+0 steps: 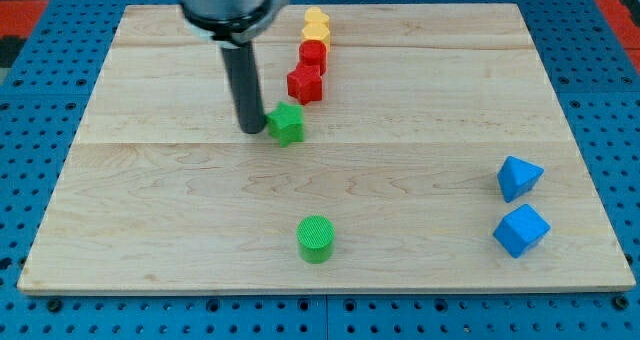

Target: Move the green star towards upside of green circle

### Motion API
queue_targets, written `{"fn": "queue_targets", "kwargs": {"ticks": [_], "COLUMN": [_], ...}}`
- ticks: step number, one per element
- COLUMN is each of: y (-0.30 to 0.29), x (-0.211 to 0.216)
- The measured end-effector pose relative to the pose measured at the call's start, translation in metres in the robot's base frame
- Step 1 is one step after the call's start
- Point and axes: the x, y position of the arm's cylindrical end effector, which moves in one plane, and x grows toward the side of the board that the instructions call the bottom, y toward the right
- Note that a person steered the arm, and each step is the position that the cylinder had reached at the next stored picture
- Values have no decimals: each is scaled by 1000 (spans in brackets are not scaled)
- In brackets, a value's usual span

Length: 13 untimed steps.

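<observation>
The green star (287,124) lies on the wooden board (150,180), a little above its middle. The green circle (316,239) stands near the board's bottom edge, well below the star and slightly to the view's right of it. My tip (251,130) rests on the board just to the view's left of the green star, touching or nearly touching its left side. The dark rod rises from there toward the view's top.
A red star (305,83), a red block (313,54) and two yellow blocks (316,24) form a column above the green star. Two blue blocks, one (519,177) above the other (521,230), lie near the board's right edge. Blue pegboard surrounds the board.
</observation>
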Motion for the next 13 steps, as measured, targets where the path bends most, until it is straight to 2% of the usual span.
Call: {"fn": "queue_targets", "kwargs": {"ticks": [1, 2, 3, 4, 5, 6, 8, 10, 11, 12, 13], "y": [18, 9, 66, 81, 87, 155, 105, 93, 68, 87, 126], "x": [0, 30, 31, 12, 13, 8, -33, -19, -17, -10, 52]}}
